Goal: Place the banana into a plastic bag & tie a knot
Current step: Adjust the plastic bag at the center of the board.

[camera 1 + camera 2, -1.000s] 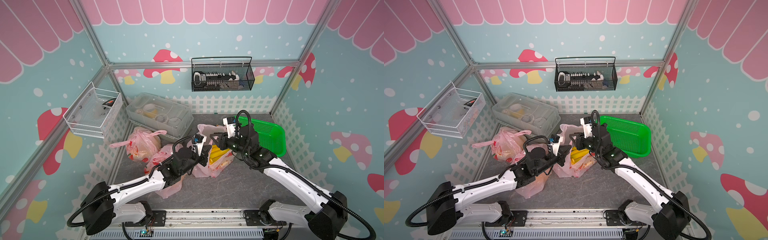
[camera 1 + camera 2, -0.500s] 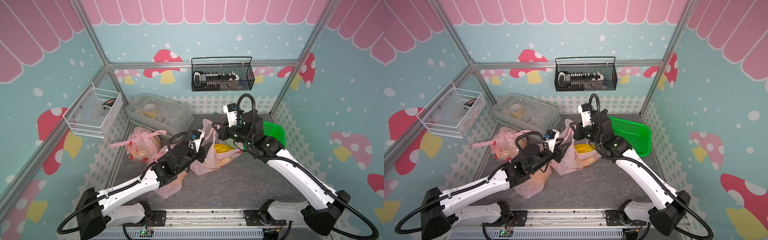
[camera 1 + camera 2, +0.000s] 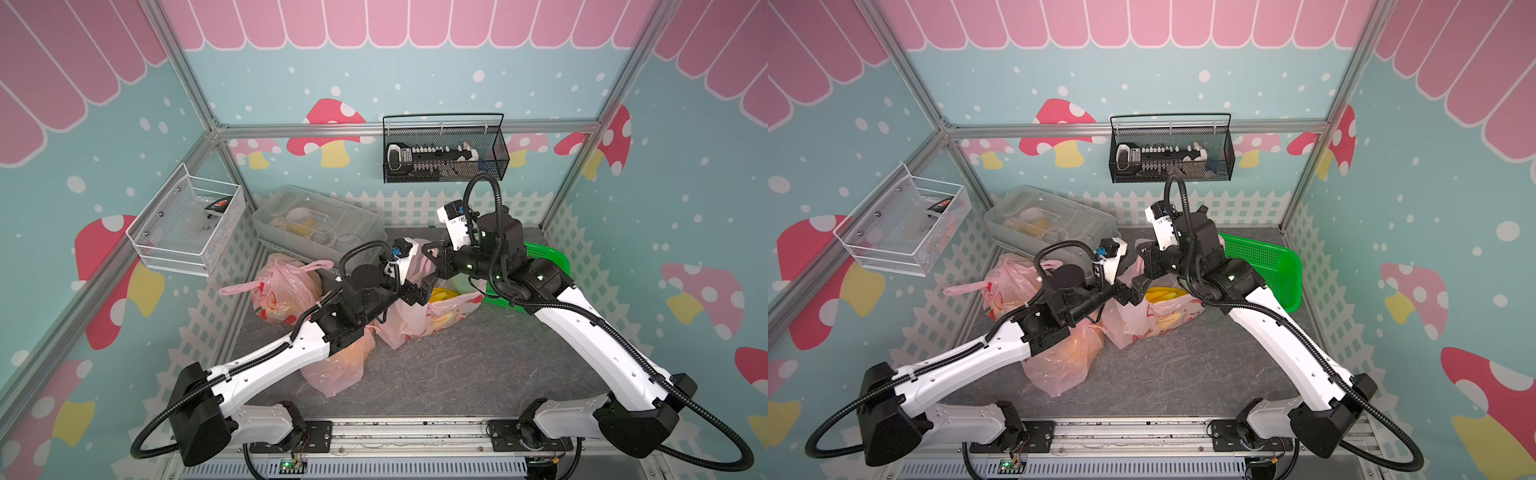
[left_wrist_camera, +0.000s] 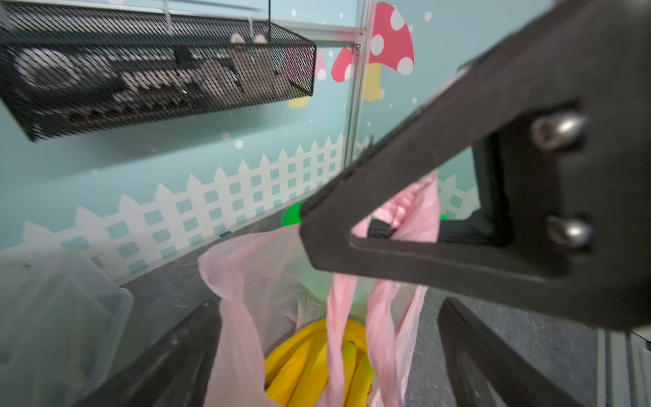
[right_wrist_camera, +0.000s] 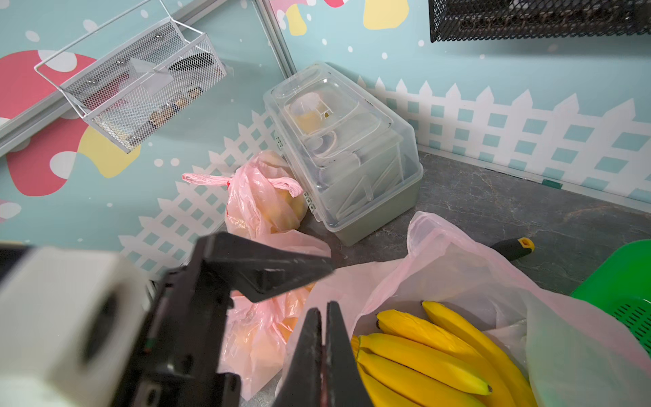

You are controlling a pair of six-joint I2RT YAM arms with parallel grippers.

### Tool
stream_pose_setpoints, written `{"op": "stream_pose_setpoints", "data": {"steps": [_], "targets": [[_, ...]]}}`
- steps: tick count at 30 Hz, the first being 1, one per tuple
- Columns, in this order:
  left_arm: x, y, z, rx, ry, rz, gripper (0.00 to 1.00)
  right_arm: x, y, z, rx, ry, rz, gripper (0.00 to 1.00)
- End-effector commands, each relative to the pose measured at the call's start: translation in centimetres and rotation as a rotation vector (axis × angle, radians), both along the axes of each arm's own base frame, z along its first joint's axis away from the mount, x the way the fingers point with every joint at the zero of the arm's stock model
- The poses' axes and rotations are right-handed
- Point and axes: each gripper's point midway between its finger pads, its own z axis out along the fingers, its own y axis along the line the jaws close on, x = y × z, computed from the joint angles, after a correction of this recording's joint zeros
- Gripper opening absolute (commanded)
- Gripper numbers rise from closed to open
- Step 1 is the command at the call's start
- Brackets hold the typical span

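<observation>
Mid-frame in a top view: left gripper (image 3: 422, 291) fingers released, spread at the bag mouth. Pink see-through plastic bag (image 3: 415, 328) sits open on the surface (image 3: 478, 365), yellow banana (image 3: 444, 294) bunch inside. Just above, right gripper (image 3: 429, 252) fingers clenched on a twisted bag handle.

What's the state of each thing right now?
bananas: inside the open bag
plastic bag: mouth open, unknotted
right pincer: shut on bag handles
left pincer: open, gripping nothing
tied bag: knotted, by the wall
clear box: lid closed
</observation>
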Motion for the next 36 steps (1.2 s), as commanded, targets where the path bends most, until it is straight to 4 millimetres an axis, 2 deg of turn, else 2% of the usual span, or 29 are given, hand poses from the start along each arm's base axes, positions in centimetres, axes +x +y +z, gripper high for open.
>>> {"op": "stream_pose_setpoints", "data": {"steps": [1, 3, 5, 11, 14, 16, 18, 20, 24, 28, 30, 32, 36], "targets": [[-0.3, -1.7, 0.1, -0.042, 0.001, -0.087, 0.80, -0.4, -0.1, 1.6, 0.024, -0.040, 0.004, 0.00], [-0.2, -2.2, -0.8, -0.048, 0.019, -0.102, 0.60, -0.2, -0.3, 1.6, 0.032, -0.040, -0.012, 0.00], [0.0, -2.3, -1.7, -0.044, 0.043, -0.099, 0.32, 0.0, -0.6, 1.6, 0.033, -0.043, -0.035, 0.00], [0.4, -0.9, -2.4, -0.102, 0.057, -0.059, 0.02, 0.8, -1.8, 1.1, 0.021, -0.041, -0.094, 0.00], [0.6, -0.4, -2.6, -0.117, 0.079, -0.060, 0.00, 0.9, -2.0, 1.3, 0.022, -0.046, -0.085, 0.03], [1.0, 0.1, -2.7, -0.131, 0.100, -0.056, 0.00, 0.4, -2.2, 1.9, 0.016, -0.075, -0.051, 0.17], [1.4, 1.0, -2.7, -0.142, 0.121, -0.044, 0.00, -0.2, -3.4, 2.6, -0.019, -0.127, -0.044, 0.30], [1.9, 1.8, -2.7, -0.146, 0.135, -0.028, 0.00, -0.2, -6.3, 2.7, -0.085, -0.169, -0.112, 0.40], [2.3, 3.0, -2.6, -0.143, 0.141, -0.018, 0.00, 0.3, -12.1, 0.9, -0.210, -0.177, -0.272, 0.50], [2.4, 3.7, -2.3, -0.147, 0.134, -0.014, 0.00, 1.5, -17.1, -1.8, -0.284, -0.113, -0.414, 0.51], [2.4, 3.8, -2.4, -0.145, 0.137, -0.018, 0.00, 1.9, -18.0, -2.4, -0.283, -0.095, -0.432, 0.51], [2.5, 3.8, -2.4, -0.145, 0.137, -0.018, 0.00, 2.5, -17.9, -2.6, -0.268, -0.085, -0.426, 0.51], [2.5, 3.8, -2.3, -0.146, 0.135, -0.019, 0.00, 4.5, -18.6, -3.2, -0.238, -0.054, -0.464, 0.51]]}}
